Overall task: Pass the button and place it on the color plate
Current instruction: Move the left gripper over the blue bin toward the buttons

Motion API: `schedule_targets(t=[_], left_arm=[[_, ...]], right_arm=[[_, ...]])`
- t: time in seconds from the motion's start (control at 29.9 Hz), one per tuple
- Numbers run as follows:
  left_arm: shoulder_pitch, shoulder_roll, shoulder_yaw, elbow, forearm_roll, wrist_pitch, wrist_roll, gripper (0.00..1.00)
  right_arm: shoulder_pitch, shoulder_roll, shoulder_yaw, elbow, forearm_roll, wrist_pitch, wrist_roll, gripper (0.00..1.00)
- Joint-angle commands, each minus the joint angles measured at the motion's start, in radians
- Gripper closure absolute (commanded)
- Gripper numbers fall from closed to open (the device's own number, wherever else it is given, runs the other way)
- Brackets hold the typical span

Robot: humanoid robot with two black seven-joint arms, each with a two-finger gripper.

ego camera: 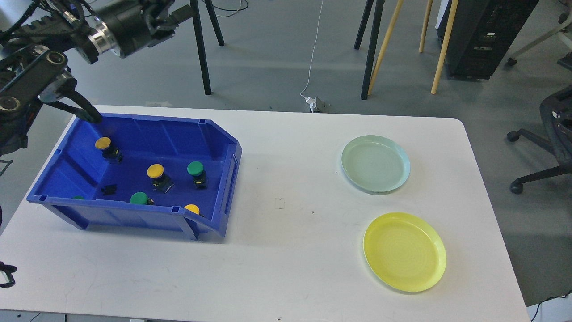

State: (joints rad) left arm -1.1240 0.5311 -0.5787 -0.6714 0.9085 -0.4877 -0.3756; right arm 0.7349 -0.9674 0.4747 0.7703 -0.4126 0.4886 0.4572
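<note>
A blue bin (228,179) stands on the left of the white table (290,250) and holds several push buttons. Yellow-capped ones lie at the back left (103,143), in the middle (156,170) and at the front rim (192,209). Green-capped ones lie at the middle right (195,168) and the front (139,197). A pale green plate (376,163) and a yellow plate (405,252) lie empty on the right. My left gripper (167,15) is high above and behind the bin, away from the buttons; its fingers cannot be told apart. The tip of my right gripper just shows at the right edge.
A small black part (109,189) lies in the bin. Black stand legs (201,49) and wooden poles (384,40) stand on the floor behind the table. An office chair (554,134) is at the right edge.
</note>
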Motion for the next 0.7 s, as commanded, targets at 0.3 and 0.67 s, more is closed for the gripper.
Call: schedule_targets(t=[0.3,0.67], left_arm=[[-0.028,-0.022,0.013,0.023,-0.036,0.034,0.115,0.05],[-0.036,0.343,0.238,-0.463,0.348,-0.001,0.101,0.00]], right_arm=[[-0.009,0.099,0.079,0.000,0.000,0.000,-0.002,0.01],[0.027,0.107,0.082,0.000,0.000,0.000,-0.003,0.01]])
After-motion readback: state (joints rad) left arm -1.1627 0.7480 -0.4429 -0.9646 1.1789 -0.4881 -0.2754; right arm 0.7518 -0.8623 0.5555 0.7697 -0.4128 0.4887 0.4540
